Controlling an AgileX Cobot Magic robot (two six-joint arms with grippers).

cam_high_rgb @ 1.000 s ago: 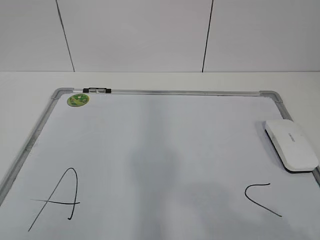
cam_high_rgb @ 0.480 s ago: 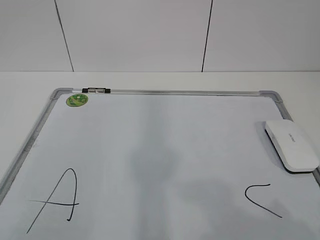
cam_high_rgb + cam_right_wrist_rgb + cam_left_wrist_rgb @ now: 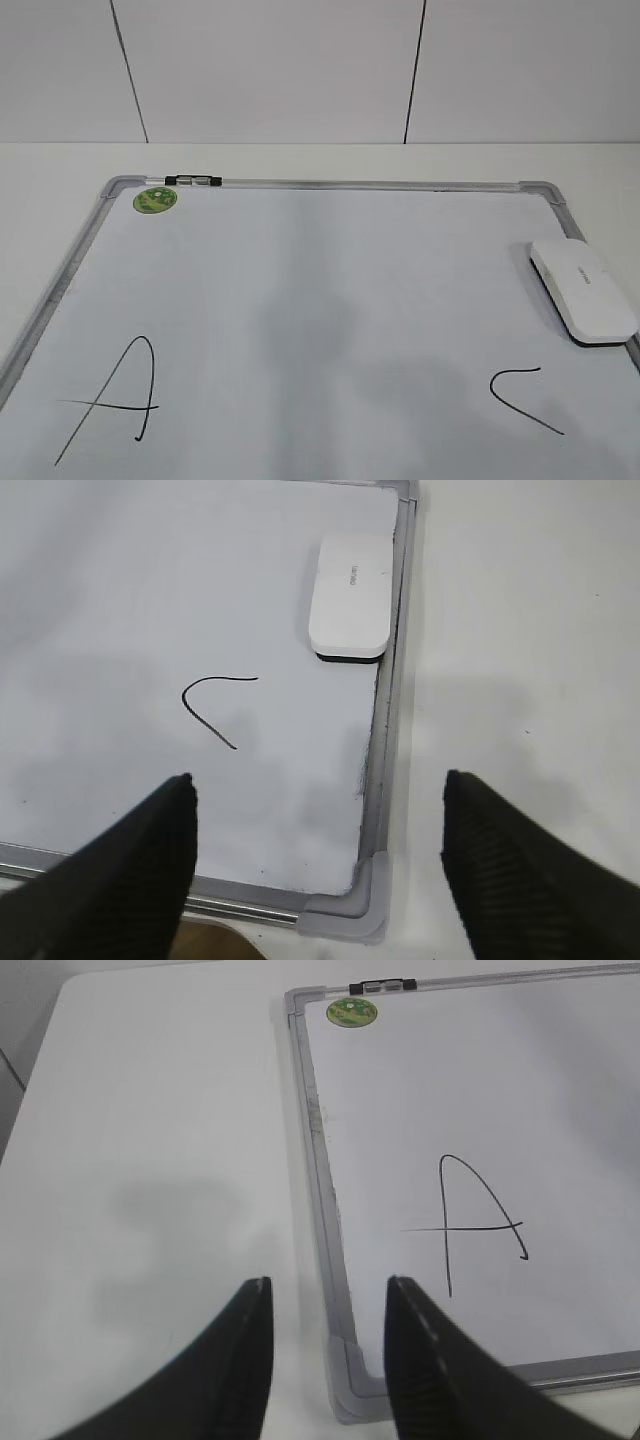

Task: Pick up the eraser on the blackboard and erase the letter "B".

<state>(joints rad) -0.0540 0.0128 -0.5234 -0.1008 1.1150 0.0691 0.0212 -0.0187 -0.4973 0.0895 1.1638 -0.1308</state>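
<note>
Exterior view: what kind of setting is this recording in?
Probably a lab or test bench: a plain white table before bare white wall panels, with only a blackboard and eraser laid out.

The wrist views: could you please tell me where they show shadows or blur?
Left wrist view: a soft grey shadow on the table left of the blackboard; the near fingers are blurred. Right wrist view: faint shadows across the board around the "C"; fingers blurred, eraser sharp.

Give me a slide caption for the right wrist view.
Open right end effector above whiteboard corner, eraser lying by the frame.
</note>
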